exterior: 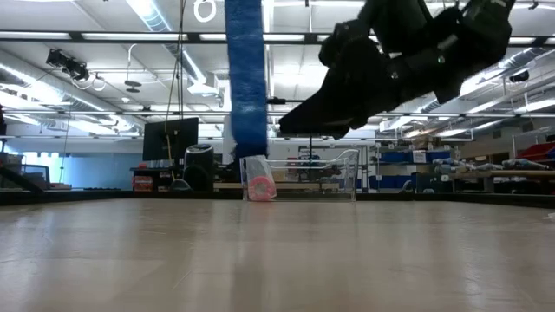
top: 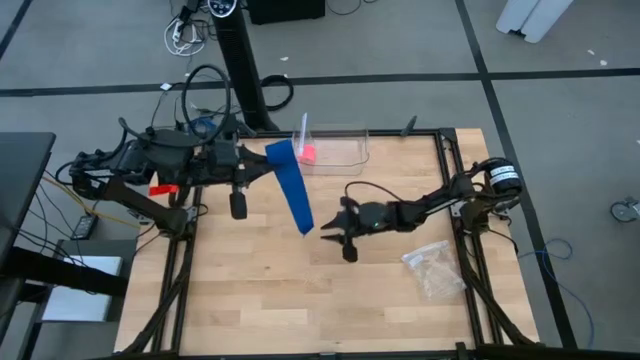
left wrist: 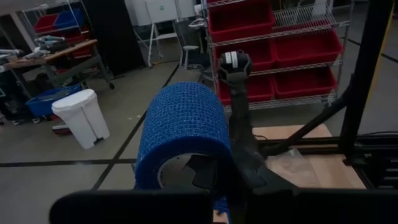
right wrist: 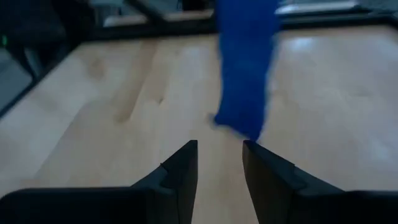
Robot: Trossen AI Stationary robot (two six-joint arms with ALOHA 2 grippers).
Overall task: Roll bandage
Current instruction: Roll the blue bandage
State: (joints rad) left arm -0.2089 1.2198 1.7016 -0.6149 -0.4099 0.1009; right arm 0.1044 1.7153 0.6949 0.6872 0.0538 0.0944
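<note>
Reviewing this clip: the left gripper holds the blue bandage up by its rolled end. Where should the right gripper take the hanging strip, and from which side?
Probably the free lower end of the bandage. It hangs off the table, flat and thin, so the open right gripper, already beside that tail, could close across its flat faces from the right. The left gripper has the roll.

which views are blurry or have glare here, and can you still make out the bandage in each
High view: even light, sharp; the bandage hangs from the left gripper. Low view: backlit by bright ceiling lights, so the right gripper is a dark silhouette. Left wrist view: the roll is crisp, its own fingers blurred. Right wrist view: soft throughout; the strip is a blue smear, with glare on the table.
</note>
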